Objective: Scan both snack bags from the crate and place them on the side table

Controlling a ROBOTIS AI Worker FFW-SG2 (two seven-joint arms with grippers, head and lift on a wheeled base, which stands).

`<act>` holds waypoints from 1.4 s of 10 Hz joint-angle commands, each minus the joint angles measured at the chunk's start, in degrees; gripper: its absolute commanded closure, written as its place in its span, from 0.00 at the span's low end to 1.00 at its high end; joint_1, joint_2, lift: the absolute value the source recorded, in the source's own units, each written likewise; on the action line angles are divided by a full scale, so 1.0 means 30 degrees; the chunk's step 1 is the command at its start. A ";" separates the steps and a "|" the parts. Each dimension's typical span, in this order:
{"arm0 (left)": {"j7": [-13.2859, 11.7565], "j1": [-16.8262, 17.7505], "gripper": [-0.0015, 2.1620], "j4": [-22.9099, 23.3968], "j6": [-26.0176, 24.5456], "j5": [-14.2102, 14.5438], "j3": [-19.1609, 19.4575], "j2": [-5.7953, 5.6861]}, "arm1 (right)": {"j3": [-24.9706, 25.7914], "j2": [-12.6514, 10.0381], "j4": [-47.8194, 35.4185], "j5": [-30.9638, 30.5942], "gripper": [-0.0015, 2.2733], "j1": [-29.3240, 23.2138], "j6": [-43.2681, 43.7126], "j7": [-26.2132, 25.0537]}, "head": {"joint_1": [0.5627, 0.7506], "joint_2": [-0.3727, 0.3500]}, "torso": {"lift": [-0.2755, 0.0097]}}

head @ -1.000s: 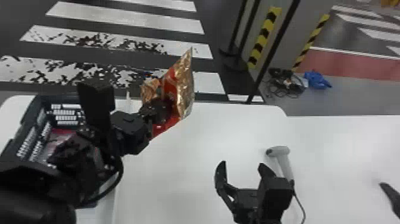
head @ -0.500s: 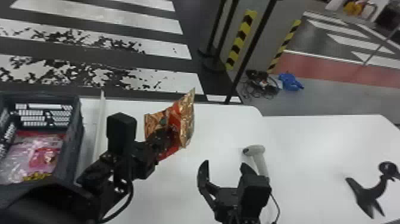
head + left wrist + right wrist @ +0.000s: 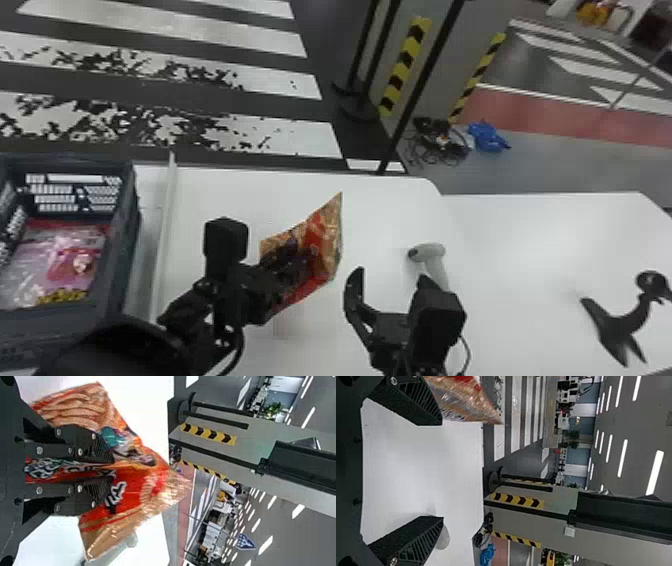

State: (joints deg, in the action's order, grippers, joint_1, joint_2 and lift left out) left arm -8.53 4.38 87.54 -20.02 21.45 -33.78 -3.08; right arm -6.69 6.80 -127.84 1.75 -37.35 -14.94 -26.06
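My left gripper [image 3: 295,260] holds an orange and red snack bag [image 3: 327,240] above the white table, left of my right gripper. In the left wrist view the left gripper [image 3: 113,471] is slightly open, with the bag [image 3: 134,498] between its fingers. My right gripper [image 3: 390,280] stands open with nothing between its fingers; in the right wrist view the right gripper [image 3: 442,471] has the bag [image 3: 462,403] beyond one finger. A pink snack bag [image 3: 75,260] lies in the dark crate [image 3: 127,225] at the left. The grey scanner [image 3: 435,265] lies behind my right gripper.
A thin pale bar [image 3: 164,240] stands beside the crate. On the table's right part [image 3: 525,225] is a black stand-like object [image 3: 617,320]. Black posts and a grey panel with striped tape [image 3: 407,65] stand behind the table.
The head view has swung to the right, then shows more of the crate. My left gripper, with the bag, has come closer to my right gripper, which stays open.
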 commanded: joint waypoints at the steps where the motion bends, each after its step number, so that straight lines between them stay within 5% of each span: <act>1: -0.0058 0.0004 0.00 -0.0031 0.0007 0.0232 0.0009 -0.0027 | 0.0060 0.0018 -0.0073 0.0033 0.03 -0.0001 -0.0221 -0.0013 | 0.70 0.03 | 0.62; 4: -0.0205 -0.0582 0.01 0.1669 0.0124 0.0144 0.0390 -0.0320 | 0.0090 0.0018 -0.0102 0.0004 0.03 -0.0001 -0.0397 -0.0042 | 0.70 0.03 | 0.62; 7: 0.0059 -0.2398 0.01 0.5624 0.0769 -0.2083 0.2118 -0.0672 | 0.0207 0.0018 -0.0102 -0.0025 0.03 0.0028 -0.0690 -0.0013 | 0.70 0.03 | 0.62; 10: 0.0528 -0.4654 0.01 0.9022 0.0769 -0.2962 0.4784 -0.1697 | 0.0148 -0.0011 -0.0073 0.0092 0.03 0.0204 -0.0690 0.1042 | 0.70 0.03 | 0.62; 14: 0.0528 -0.7496 0.01 1.2245 0.1003 -0.3489 0.8066 -0.2811 | 0.0558 -0.0041 0.0250 0.1176 0.03 0.0526 -0.0690 0.3532 | 0.70 0.23 | 0.62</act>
State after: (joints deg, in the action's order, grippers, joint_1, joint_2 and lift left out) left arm -6.94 -16.68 122.79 -17.28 11.59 -10.81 -11.13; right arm -5.13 6.68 -127.34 5.08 -36.00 -16.98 -15.53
